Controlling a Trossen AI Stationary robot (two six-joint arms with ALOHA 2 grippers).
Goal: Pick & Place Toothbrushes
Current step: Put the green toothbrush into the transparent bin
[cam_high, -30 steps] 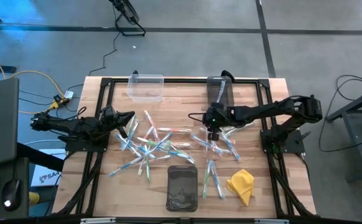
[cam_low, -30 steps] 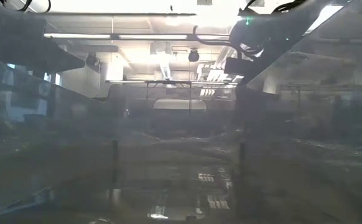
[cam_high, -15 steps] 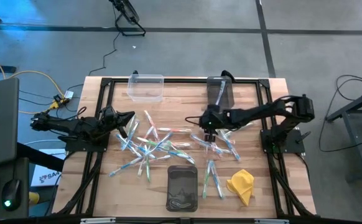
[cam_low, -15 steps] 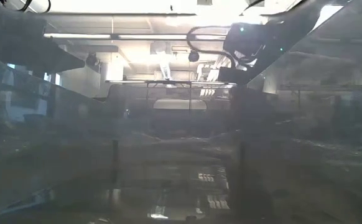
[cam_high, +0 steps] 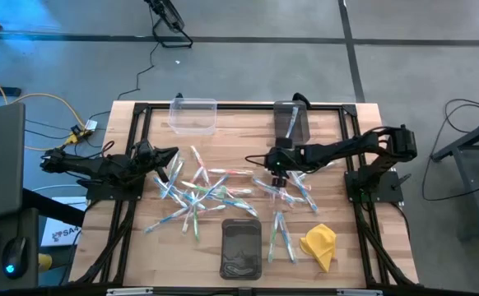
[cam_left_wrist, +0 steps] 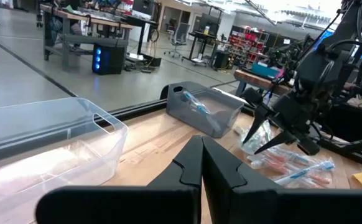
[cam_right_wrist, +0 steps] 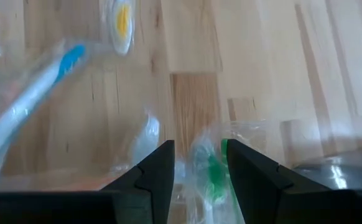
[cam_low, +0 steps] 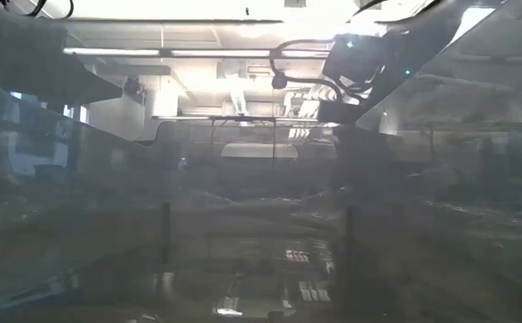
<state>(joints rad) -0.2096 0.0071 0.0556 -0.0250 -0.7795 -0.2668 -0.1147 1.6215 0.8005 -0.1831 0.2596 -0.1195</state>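
Wrapped white toothbrushes lie flat in loose piles on the wooden table: one left of centre, one right of centre, a few near the front. My right gripper hangs over the right pile's far-left edge, pointing down, part open around one wrapped toothbrush with a green accent. The left wrist view shows this gripper with the clear wrapper between its fingers. My left gripper waits shut at the table's left side, its fingers together. My right gripper has the green-accented toothbrush's clear wrapper between its two fingers, coming from above and pointing down. The wrapper sits between the fingers above the table. Which end of the toothbrush is there, I cannot tell.
A clear bin and a grey bin stand at the far edge; the grey one holds a blue-accented toothbrush. A dark bin sits at the near edge, a yellow cloth to its right. The low view is hazy.
My right gripper has sunk a little, still over the right pile. My left arm has kept still, and the piles lie as before.
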